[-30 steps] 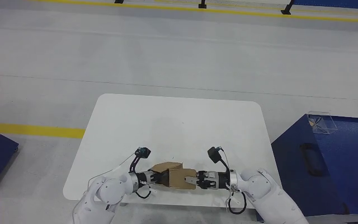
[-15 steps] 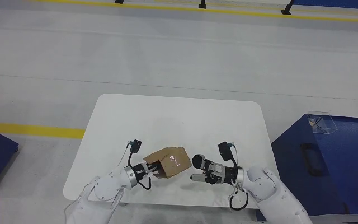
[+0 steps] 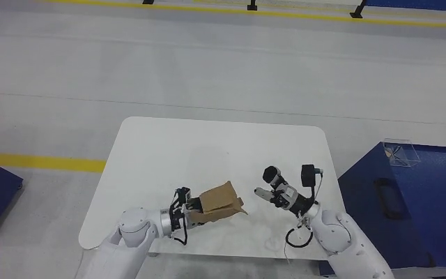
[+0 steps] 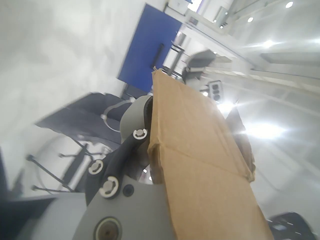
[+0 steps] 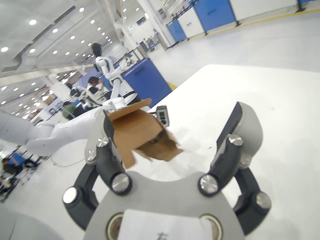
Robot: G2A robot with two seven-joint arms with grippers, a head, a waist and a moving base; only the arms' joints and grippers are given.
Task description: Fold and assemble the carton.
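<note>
Carton (image 3: pixel 219 199), part-folded, sits tilted over the worktop (image 3: pixel 209 146) near its front edge, pinched at one end by the left claw (image 3: pixel 189 209). The right claw (image 3: pixel 266 183) gapes wide and empty nearby. Gripped single-ended, it could swing or slip, and its loose flaps may spring open.

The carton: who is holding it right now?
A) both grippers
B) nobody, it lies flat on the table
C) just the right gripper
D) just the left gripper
D: the left gripper is clamped on one end of the carton and holds it tilted above the table. The right gripper is open and apart from it.
</note>
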